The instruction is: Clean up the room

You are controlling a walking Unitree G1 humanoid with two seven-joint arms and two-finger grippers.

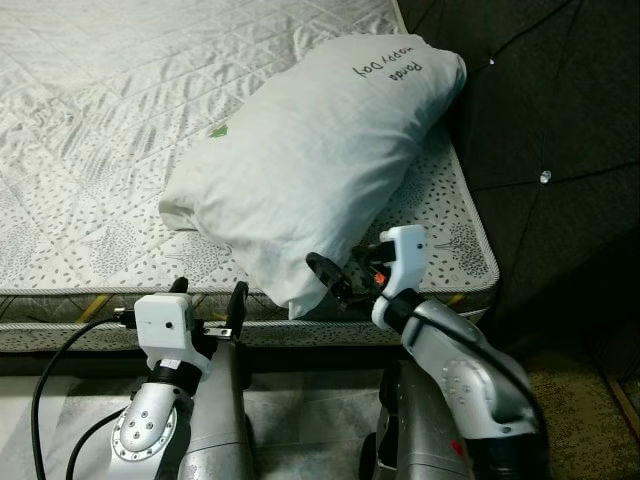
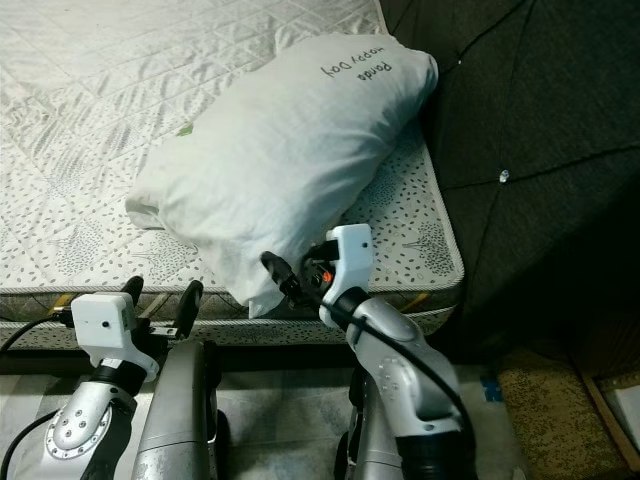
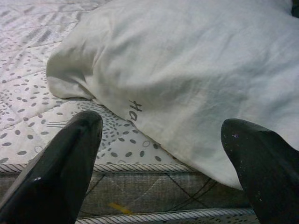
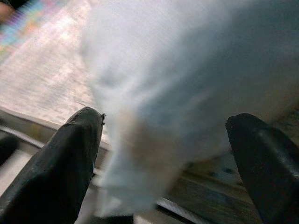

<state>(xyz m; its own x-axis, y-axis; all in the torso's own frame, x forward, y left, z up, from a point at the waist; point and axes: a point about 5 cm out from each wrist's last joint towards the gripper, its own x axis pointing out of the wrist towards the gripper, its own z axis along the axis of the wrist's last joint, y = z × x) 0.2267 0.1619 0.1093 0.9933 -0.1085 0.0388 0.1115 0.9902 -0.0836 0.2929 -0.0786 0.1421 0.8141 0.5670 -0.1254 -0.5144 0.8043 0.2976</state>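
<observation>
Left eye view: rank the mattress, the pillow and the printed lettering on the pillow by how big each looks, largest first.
1. Mattress, the widest spread in the frame.
2. Pillow, lying at the mattress's near right corner.
3. Printed lettering, a small patch near the pillow's far end.

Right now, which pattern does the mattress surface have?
The mattress is white, quilted, with small grey leaf specks; clearest in the left eye view.

I see a plump white fabric pillow with dark grey lettering near one end and a small green mark on its side. The quilted mattress under it is white with a grey leaf-speckle print. The tufted headboard is dark brown with shiny silver studs.
</observation>
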